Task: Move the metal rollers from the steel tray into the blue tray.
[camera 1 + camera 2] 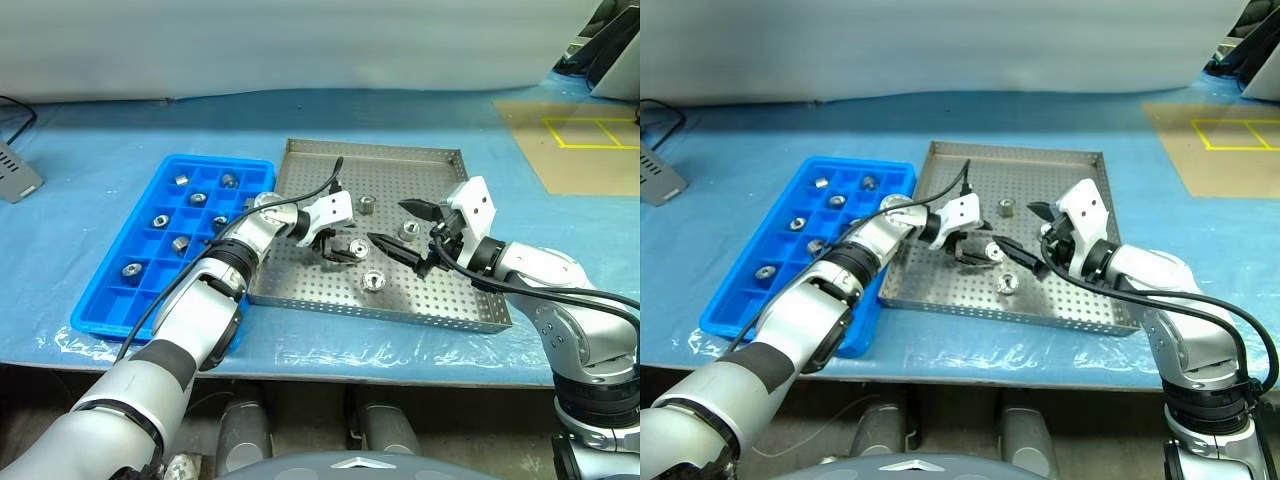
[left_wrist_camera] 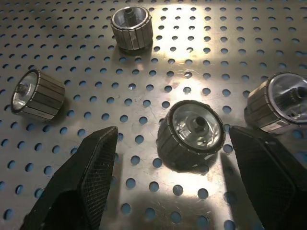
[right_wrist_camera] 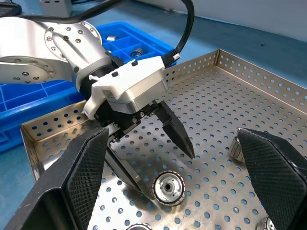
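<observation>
Our left gripper (image 1: 338, 247) has wide jaws with one metal roller (image 2: 193, 133) sitting between them on the steel tray (image 1: 440, 306), not held. It looks hard, heavy and slippery, so we should pinch its ribbed sides. Our right gripper (image 1: 408, 229) is wide and empty.

**Polished metal, glossy plastic, matt rubbery pads**

The metal rollers (image 2: 192, 129) are shiny silver with grooved sides and mirror-bright faces. The steel tray (image 1: 420, 160) is brushed, perforated sheet metal. The blue tray (image 1: 150, 250) is smooth glossy plastic. The left gripper (image 3: 160, 158) has 2 matt black, finely textured fingers (image 2: 91, 167).
</observation>
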